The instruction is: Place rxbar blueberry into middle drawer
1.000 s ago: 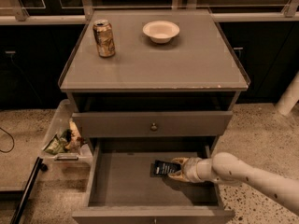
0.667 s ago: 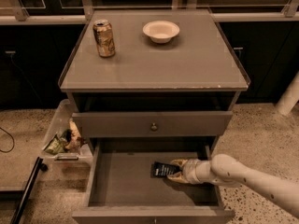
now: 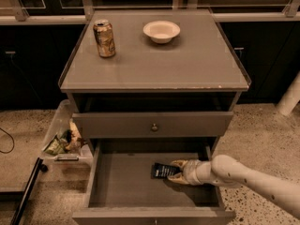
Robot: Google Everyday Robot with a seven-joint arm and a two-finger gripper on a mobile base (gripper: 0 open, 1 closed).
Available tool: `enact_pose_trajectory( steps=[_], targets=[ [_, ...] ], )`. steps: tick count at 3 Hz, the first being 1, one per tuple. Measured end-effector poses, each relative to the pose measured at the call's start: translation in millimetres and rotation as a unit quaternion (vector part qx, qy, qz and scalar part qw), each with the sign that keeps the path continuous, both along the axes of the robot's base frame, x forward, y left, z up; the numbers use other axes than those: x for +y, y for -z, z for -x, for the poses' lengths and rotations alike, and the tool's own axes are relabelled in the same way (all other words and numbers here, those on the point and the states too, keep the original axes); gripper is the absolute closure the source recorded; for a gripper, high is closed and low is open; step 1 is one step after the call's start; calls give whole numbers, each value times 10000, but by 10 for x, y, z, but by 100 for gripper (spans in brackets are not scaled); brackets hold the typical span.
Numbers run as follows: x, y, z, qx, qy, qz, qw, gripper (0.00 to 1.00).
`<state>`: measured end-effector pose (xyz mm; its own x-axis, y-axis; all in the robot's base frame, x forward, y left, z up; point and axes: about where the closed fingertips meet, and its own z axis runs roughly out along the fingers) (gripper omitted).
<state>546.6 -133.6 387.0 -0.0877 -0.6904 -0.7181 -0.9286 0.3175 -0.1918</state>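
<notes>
Likely light and slick, the flat navy-blue snack bar [image 3: 163, 170] is being released by the gripper [image 3: 175, 171] inside the grey wooden drawer [image 3: 122, 184].

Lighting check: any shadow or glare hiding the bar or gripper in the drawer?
Camera view: top-lit, no glare on the cabinet top; the open drawer is dim, darkest along its back; the gripper, inside the drawer at right, is letting go of the snack bar and throws a shadow below itself; both are readable.
</notes>
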Motion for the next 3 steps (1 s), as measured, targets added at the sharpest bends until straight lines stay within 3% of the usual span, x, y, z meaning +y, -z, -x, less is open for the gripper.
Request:
enact_pose_trajectory(
  steps=[2, 3],
  targets=[
    [0, 0, 0, 0, 0, 0, 10000, 12],
    [-36, -63, 17, 20, -20, -64, 10000, 0]
  ],
)
